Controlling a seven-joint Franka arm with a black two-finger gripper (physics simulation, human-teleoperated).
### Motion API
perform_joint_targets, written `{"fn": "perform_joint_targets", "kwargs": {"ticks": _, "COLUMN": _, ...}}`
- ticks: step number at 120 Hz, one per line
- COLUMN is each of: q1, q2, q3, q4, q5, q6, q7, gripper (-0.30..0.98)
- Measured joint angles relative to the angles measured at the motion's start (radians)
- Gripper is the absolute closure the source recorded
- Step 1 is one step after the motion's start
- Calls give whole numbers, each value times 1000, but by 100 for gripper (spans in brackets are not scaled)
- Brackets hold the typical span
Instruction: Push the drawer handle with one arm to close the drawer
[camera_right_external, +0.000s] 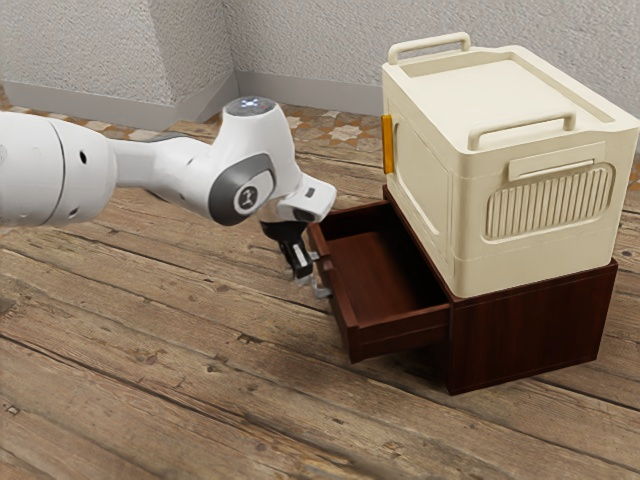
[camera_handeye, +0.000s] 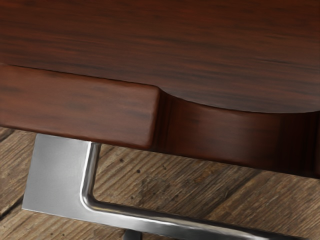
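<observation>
My gripper (camera_right_external: 301, 268) points down beside the outer face of the open drawer (camera_right_external: 400, 328), close to its metal handle (camera_right_external: 322, 291). Whether it touches the handle I cannot tell. The dark red-brown drawer stands well out of its cabinet (camera_right_external: 530, 330). In the wrist view the silver handle (camera_handeye: 150, 216) runs along the outside of the drawer's front panel (camera_handeye: 75, 105), whose upper edge has a curved notch. A small dark piece shows under the handle at the lower edge.
A cream box (camera_right_external: 540, 240) with two top handles rests on the cabinet, with an orange piece (camera_right_external: 388, 144) on its side. Wooden floorboards (camera_right_external: 180, 350) surround the cabinet, and grey walls (camera_right_external: 300, 45) stand behind.
</observation>
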Motion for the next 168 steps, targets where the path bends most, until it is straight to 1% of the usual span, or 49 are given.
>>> {"fn": "perform_joint_targets", "kwargs": {"ticks": 42, "q1": 7, "q2": 114, "q3": -49, "q4": 139, "q5": -35, "q6": 6, "q7": 19, "gripper": 69}}
{"fn": "perform_joint_targets", "kwargs": {"ticks": 79, "q1": 83, "q2": 245, "q3": -159, "q4": 308, "q5": -42, "q6": 10, "q7": 28, "gripper": 69}}
{"fn": "perform_joint_targets", "kwargs": {"ticks": 107, "q1": 108, "q2": 294, "q3": -206, "q4": 354, "q5": -45, "q6": 63, "q7": 34, "gripper": 69}}
{"fn": "perform_joint_targets", "kwargs": {"ticks": 138, "q1": 120, "q2": 323, "q3": -248, "q4": 402, "q5": -42, "q6": 102, "q7": 37, "gripper": 68}}
{"fn": "perform_joint_targets", "kwargs": {"ticks": 155, "q1": 135, "q2": 324, "q3": -257, "q4": 406, "q5": -10, "q6": 123, "q7": 26, "gripper": 67}}
{"fn": "perform_joint_targets", "kwargs": {"ticks": 162, "q1": 133, "q2": 289, "q3": -259, "q4": 366, "q5": -19, "q6": 126, "q7": 27, "gripper": 67}}
{"fn": "perform_joint_targets", "kwargs": {"ticks": 168, "q1": 137, "q2": 187, "q3": -244, "q4": 234, "q5": -48, "q6": 129, "q7": 27, "gripper": 65}}
